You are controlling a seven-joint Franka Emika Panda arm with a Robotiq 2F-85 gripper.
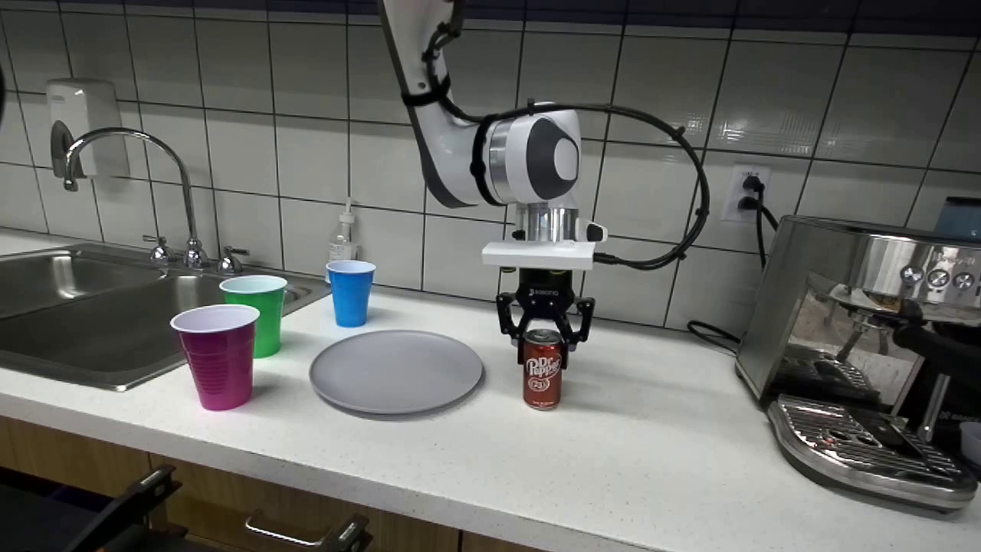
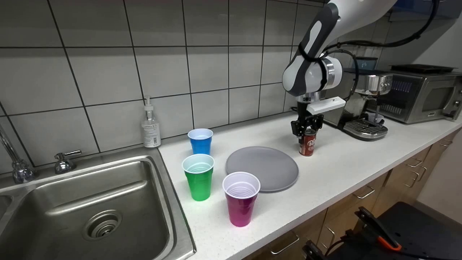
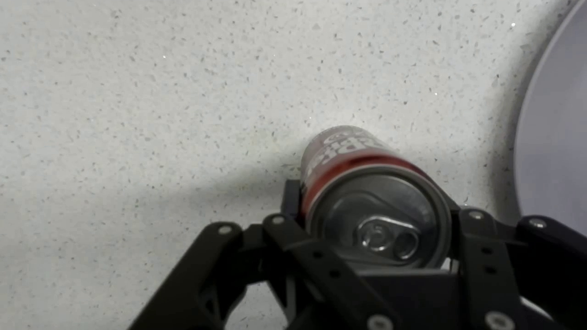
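Gripper (image 3: pixel 372 201), low in wrist view: part-spread, opening around one upright Dr Pepper can (image 1: pixel 542 379), right of centre in an exterior view. Possible faults: slipping, from a light squeeze; denting, from a hard one; striking the gray plate (image 1: pixel 396 372), from low frame-left travel.

Looks softly, moderately lit in both exterior views, brightest on the white speckled countertop (image 1: pixel 651 468), dimming toward the top of the glossy pale square-tiled wall (image 1: pixel 306 161), with soft shadow under the flat round grey plate (image 1: pixel 396 372). Stretches wide-angle toward the left edge in an exterior view, with streaks of glare across the brushed stainless-steel sink (image 2: pixel 90 196). Reads crisp on the countertop's grain in the wrist view, but blurs slightly on the black metal gripper fingers (image 3: pixel 479 236), with faint shadow spreading left of the dark-red aluminium soda can (image 3: pixel 376 197).
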